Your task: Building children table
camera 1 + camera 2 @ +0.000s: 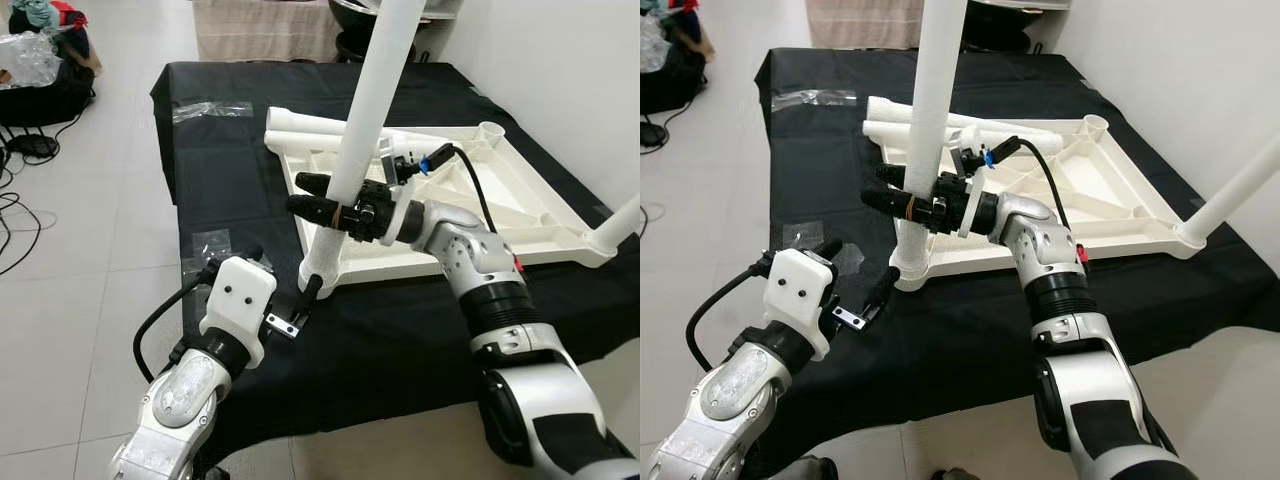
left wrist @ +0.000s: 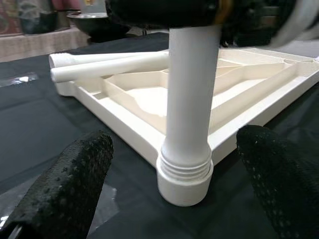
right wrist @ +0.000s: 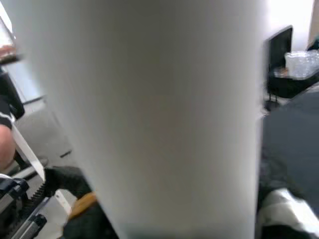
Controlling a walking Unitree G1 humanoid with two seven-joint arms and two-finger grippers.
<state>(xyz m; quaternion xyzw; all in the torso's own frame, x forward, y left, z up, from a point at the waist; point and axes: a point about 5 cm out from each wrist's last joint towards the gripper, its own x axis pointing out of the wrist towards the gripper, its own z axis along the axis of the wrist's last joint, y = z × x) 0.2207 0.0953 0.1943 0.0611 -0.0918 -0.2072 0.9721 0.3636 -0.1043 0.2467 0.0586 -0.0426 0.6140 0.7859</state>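
The white table top (image 1: 540, 215) lies upside down on a black cloth (image 1: 230, 170). A white leg (image 1: 370, 110) stands in its near-left corner socket (image 2: 184, 179), leaning slightly. My right gripper (image 1: 300, 193) is shut on this leg a little above the socket; in the right wrist view the leg (image 3: 164, 114) is pressed close to the camera. Held well above the cloth, my left gripper (image 1: 285, 270) is open, its fingers (image 2: 75, 179) apart on either side of the leg's base without touching it. Two loose legs (image 1: 310, 122) lie across the top's far-left corner. Another leg (image 1: 622, 222) rises from the right corner.
Clear plastic wrap (image 1: 212, 110) and a taped patch (image 1: 210, 242) lie on the cloth. A white wall (image 1: 560, 70) runs along the right. Bags (image 1: 45, 60) and cables (image 1: 20, 200) lie on the tiled floor to the left. The cloth's near edge hangs close to me.
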